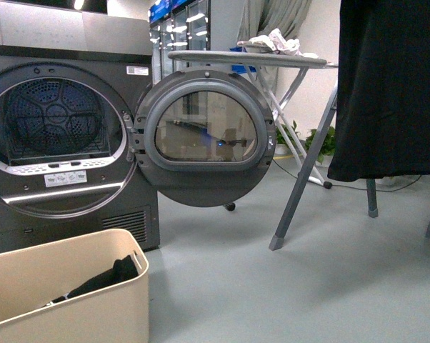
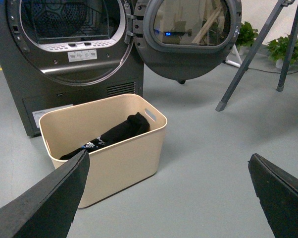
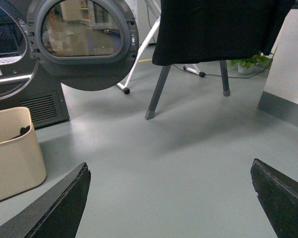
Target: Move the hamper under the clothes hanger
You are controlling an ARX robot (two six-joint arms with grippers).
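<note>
The hamper (image 1: 65, 289) stands on the grey surface (image 1: 286, 286) low on the robot's left, just in front of the open dryer (image 1: 29, 207), with a dark garment (image 2: 124, 128) lying inside it. Its long axis seems to run along the dryer's front, so the short end with the slot handle (image 2: 150, 115) faces the clothes hanger (image 1: 303, 179), which stands well apart to the right under its black garment (image 1: 390, 86). The left pincer (image 2: 167, 157) hangs spread wide well back from the hamper's near wall. The right pincer (image 3: 169, 166) is likewise spread and empty (its view catches only an edge of the hamper). By my reading the left arm is nearer, and the push must go rightward.
</note>
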